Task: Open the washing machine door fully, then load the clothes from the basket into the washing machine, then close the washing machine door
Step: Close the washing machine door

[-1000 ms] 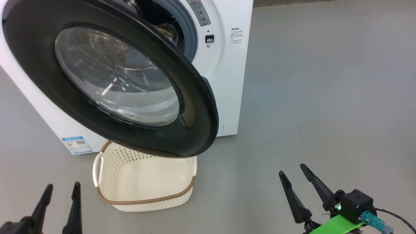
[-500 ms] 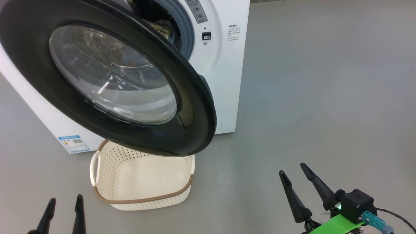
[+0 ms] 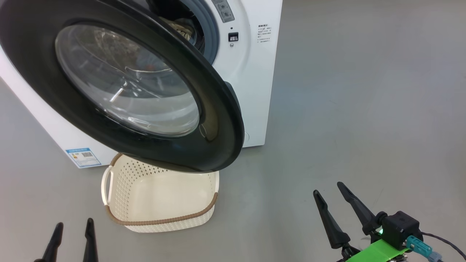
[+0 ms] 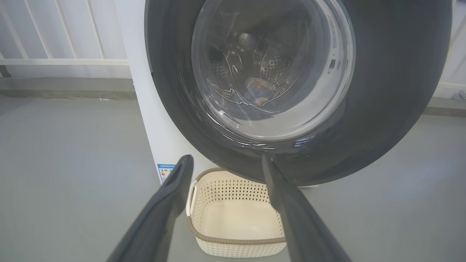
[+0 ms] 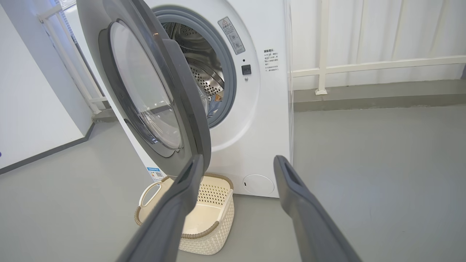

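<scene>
Washing machine [image 3: 255, 91], a big white boxy front-loader with a perforated steel drum, stands ahead of me and to my left on the bare grey floor [image 3: 364, 109]. Its washing machine door [image 3: 127, 83], large and round with a glossy black rim and a bulging clear glass bowl, hangs about half open. The outer face is turned toward me and the free edge is swung out toward the middle of the head view. Under that rim sits the small cream perforated plastic basket [image 3: 164, 221] with a brown woven-look rim, and it looks empty. The clothes [image 4: 255, 91], small soft blue and cream garments, lie in the drum, seen through the glass from my left wrist. So I judge loading done and closing the door next. My left gripper [image 3: 74, 223] and my right gripper [image 3: 328, 189] both hang low before me, fingers spread wide, holding nothing. The door's face lies up and ahead of my left gripper, which looks squarely onto it. My right gripper sits off past the free edge and sees the door edge-on, with the drum mouth beyond. The left is better lined up for a push on the face; the right is nearer the free edge. The floor to my right is open. The basket lies close beneath the door's swing, and I cannot tell how much room separates them.
</scene>
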`<state>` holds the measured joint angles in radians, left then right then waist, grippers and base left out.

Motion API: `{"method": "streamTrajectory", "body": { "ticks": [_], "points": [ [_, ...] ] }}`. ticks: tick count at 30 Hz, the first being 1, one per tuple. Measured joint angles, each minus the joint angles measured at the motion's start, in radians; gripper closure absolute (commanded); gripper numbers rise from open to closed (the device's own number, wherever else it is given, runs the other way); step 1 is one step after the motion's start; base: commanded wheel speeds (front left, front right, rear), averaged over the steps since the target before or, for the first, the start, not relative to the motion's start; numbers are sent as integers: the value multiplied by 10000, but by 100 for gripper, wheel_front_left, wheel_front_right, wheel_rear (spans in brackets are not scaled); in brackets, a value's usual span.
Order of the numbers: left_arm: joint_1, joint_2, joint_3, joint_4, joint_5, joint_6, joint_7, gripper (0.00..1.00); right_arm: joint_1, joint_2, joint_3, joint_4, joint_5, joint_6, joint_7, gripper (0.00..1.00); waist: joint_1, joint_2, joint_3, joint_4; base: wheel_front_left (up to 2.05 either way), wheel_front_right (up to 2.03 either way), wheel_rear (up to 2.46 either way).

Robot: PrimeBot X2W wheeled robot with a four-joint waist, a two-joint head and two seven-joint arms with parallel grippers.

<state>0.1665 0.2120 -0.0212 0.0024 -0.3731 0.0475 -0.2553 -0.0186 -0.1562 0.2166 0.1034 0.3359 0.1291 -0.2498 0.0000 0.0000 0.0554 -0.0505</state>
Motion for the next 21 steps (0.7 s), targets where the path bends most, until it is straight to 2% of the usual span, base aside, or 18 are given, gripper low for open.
{"method": "streamTrajectory", "body": {
  "ticks": [21],
  "points": [
    [-1, -510, 441, 4, 529, -453, 0, 0, -4, 10, -27, 31, -15, 0, 0, 0, 0, 0, 3, 44, 0, 0, 0]
  ]
}}
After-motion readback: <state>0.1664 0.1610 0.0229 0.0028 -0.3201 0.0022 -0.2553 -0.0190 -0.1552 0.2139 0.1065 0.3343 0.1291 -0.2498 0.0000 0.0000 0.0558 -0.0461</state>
